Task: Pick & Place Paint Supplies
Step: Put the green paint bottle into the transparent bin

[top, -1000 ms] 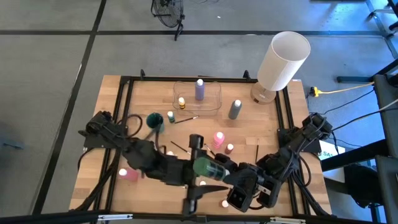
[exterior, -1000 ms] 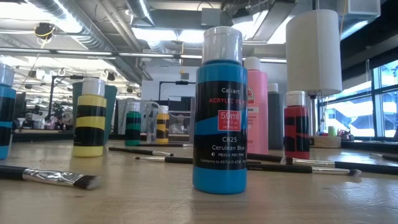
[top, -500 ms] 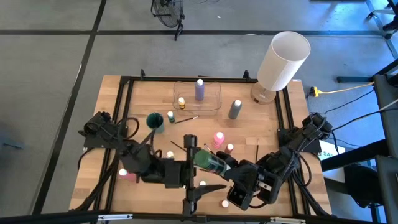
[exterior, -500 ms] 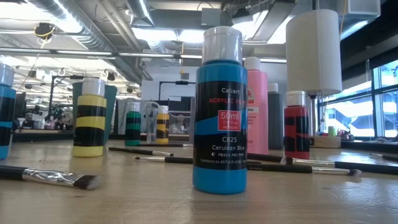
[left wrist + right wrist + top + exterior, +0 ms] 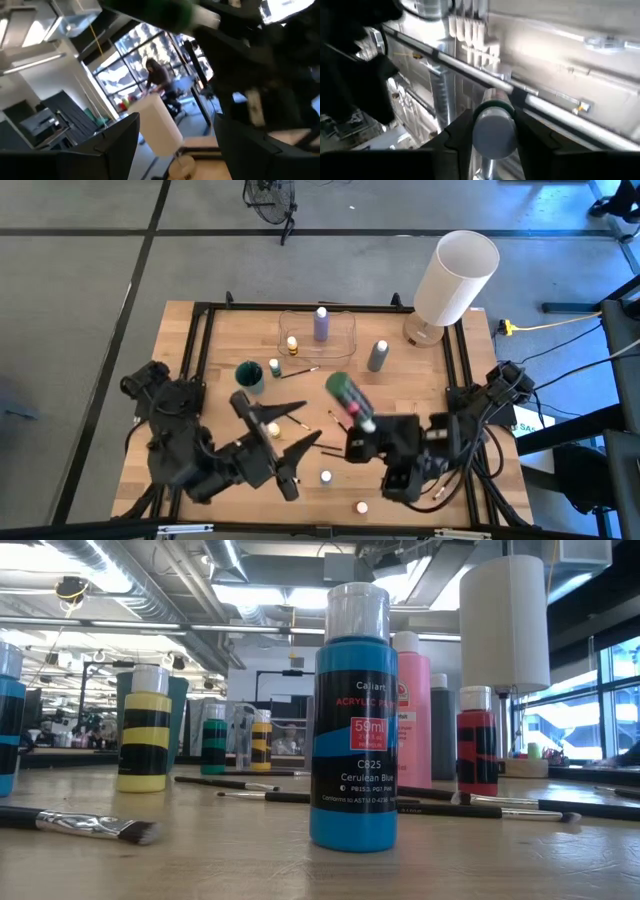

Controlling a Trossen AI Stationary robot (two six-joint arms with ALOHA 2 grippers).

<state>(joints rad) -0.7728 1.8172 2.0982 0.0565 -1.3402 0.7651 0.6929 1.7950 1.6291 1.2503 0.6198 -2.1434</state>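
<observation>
Clear tray (image 5: 317,336) holds purple bottle (image 5: 321,323), probably a yellow one (image 5: 292,344). Right tool (image 5: 352,415) grasps green bottle (image 5: 346,394); left tool (image 5: 285,442) released.

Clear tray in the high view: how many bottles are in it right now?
2: the purple bottle near the clear tray's middle, and a small yellow bottle at its left end. Nothing covers the tray.
</observation>
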